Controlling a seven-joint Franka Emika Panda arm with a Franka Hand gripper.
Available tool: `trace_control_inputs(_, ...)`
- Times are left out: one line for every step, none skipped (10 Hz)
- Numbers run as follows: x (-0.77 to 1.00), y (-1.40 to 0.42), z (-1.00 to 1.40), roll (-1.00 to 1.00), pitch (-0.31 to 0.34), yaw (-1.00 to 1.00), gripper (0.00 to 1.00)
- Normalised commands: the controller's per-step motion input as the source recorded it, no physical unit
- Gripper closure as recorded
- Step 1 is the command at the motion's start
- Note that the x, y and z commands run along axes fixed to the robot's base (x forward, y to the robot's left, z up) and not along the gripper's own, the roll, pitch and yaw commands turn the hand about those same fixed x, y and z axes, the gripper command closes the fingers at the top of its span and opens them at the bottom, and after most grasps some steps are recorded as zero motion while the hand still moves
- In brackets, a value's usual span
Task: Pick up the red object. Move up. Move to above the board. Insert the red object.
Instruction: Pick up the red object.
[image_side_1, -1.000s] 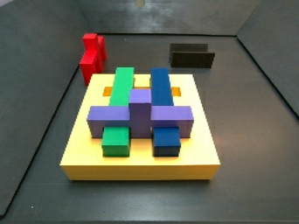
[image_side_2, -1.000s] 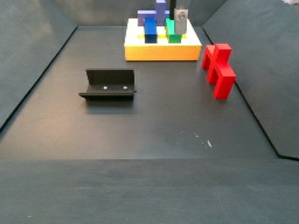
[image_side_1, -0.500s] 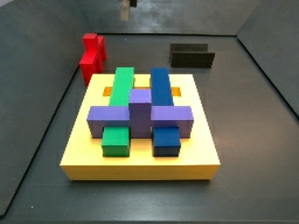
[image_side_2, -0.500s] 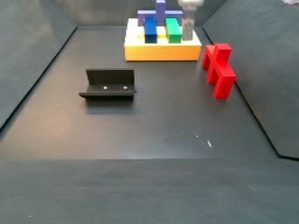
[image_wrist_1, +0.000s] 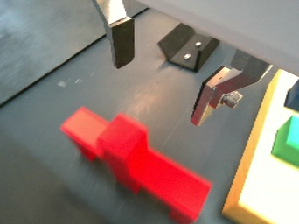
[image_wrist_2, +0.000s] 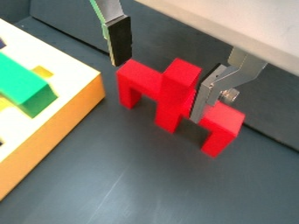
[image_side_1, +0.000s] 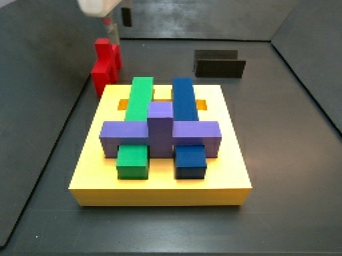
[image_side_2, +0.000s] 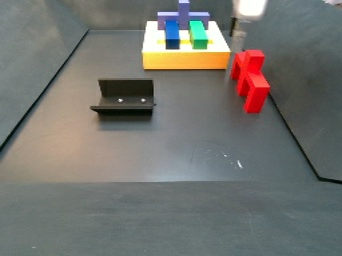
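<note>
The red object (image_side_1: 103, 63) stands on the dark floor just beyond the board's (image_side_1: 160, 186) far left corner; it also shows beside the board (image_side_2: 187, 60) in the second side view as the red object (image_side_2: 250, 78). My gripper (image_side_1: 120, 18) hangs open above it, and its white body reaches out of the frame. In both wrist views the red object (image_wrist_2: 170, 94) lies below and between the two fingers, untouched. The gripper (image_wrist_2: 162, 85) holds nothing. The red object (image_wrist_1: 135, 162) looks blurred in a wrist view, where the gripper (image_wrist_1: 160, 90) is also open.
Green (image_side_1: 139, 95), blue (image_side_1: 183, 95) and purple (image_side_1: 160, 126) blocks sit on the yellow board. The fixture (image_side_2: 124, 97) stands on the floor apart from the board, also seen as the fixture (image_side_1: 221, 65). Grey walls enclose the floor.
The gripper has travelled from above the board over to above the red object. It stays open. The red object has not moved.
</note>
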Motion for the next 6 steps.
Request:
trace_control_inputs(-0.29, 0.01, -0.24, 0.0, -0.133, 0.38, 0.0)
trace_control_inputs(-0.2, 0.0, -0.24, -0.01, -0.101, 0.37, 0.0)
trace_control_inputs(-0.01, 0.0, -0.24, 0.0, -0.03, 0.28, 0.0)
trace_control_inputs(-0.01, 0.0, -0.25, 0.0, 0.0, 0.22, 0.0)
trace_control_inputs(-0.09, 0.07, -0.27, 0.02, 0.034, 0.11, 0.0)
trace_control_inputs(-0.17, 0.1, -0.25, 0.01, 0.064, 0.03, 0.0)
